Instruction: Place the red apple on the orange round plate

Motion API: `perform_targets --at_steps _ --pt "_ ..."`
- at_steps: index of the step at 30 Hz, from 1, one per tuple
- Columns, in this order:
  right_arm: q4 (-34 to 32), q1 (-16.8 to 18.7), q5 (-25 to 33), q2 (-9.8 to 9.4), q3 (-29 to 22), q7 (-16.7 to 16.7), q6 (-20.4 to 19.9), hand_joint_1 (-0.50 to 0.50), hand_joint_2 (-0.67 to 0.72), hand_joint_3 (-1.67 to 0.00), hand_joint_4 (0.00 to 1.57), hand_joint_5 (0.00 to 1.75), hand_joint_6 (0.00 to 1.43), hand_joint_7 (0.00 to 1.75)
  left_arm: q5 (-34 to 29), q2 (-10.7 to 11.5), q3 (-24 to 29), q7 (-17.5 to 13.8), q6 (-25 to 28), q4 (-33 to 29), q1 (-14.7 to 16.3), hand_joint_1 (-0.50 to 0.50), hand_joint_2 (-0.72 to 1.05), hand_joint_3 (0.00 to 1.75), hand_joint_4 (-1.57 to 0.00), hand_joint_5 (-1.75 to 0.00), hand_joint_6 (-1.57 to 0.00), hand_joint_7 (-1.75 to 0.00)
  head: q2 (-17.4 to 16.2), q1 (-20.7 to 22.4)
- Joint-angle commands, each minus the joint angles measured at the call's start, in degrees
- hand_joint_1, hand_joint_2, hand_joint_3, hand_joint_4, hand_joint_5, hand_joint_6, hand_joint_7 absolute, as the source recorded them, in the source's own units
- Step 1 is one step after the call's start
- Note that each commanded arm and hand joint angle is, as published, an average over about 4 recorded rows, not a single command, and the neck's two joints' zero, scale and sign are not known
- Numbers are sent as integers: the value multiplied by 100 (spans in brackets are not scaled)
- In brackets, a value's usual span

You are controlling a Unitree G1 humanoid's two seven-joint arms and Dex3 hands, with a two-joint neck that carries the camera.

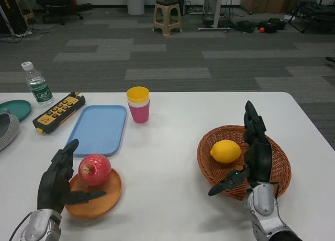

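Apple: the red apple (95,169) sits on the orange round plate (106,199), just right of the left hand (58,179).
Left hand: fingers apart, holding nothing, nearer the apple.
Right hand (255,155): fingers apart, far off over the basket (279,167).

On the white surface (172,162) you have a brown woven wicker basket (277,173) holding a yellow lemon (225,151). A light blue rectangular tray (98,129) lies left of centre. Beside it: stacked yellow-over-pink plastic cups (138,104), a yellow-and-black remote controller (58,112), a clear plastic water bottle (37,84).
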Motion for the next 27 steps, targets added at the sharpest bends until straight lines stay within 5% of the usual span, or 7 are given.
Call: perform_targets --at_steps 1,8,16,27 --pt "28 18 36 -20 -32 -10 -22 -17 60 0 0 0 0 0 7 40 -1 -73 -207 23 -49 -48 -46 9 0 0 -2 -9 -11 12" --pt "28 18 36 -20 -28 -10 -22 -15 60 0 0 0 0 0 57 40 83 -31 -572 -129 -58 -48 -57 9 0 0 0 -7 -6 18" --pt "37 18 36 -20 7 -10 -22 -12 60 0 0 0 0 0 734 57 720 114 -633 -1403 -190 -48 -64 9 0 0 0 -7 35 -7" --pt "28 18 36 -31 1 -10 -22 -12 53 0 0 0 0 0 765 66 727 362 -638 -2812 -427 -48 -72 9 0 0 0 0 130 -88"
